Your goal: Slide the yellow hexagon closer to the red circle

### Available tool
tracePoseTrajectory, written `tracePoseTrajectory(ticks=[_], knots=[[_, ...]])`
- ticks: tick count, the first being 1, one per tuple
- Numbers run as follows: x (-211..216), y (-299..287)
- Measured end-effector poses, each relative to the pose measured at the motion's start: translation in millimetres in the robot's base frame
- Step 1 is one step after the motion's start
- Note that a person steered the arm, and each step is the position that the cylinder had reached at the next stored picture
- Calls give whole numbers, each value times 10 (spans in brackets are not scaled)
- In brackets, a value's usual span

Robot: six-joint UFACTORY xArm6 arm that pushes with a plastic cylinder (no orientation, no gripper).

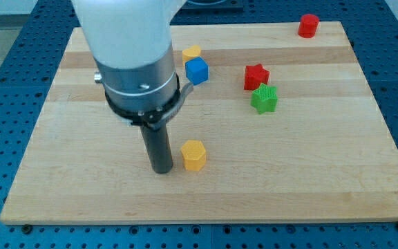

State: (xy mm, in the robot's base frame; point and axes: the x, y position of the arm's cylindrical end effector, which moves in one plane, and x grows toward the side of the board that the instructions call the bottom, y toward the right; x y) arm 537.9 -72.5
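The yellow hexagon (pixel 193 155) lies on the wooden board (pixel 309 173), below the middle of the view. My tip (pixel 162 170) stands just to its left, close to it with a narrow gap. The red circle (pixel 309 25) sits at the board's top right corner, far from the hexagon. The arm's white and grey body covers the upper left part of the board.
A blue block (pixel 196 70) and a second yellow block (pixel 191 52) behind it sit next to the arm near the top middle. A red star (pixel 256 76) and a green star (pixel 264 99) lie right of the middle, between hexagon and circle.
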Motion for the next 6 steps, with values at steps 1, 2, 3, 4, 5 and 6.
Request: tracePoseTrajectory(ticks=[1, 2, 3, 4, 5, 6], knots=[[-93, 199], [5, 414], [149, 673], [124, 972], [35, 1313], [-274, 1447]])
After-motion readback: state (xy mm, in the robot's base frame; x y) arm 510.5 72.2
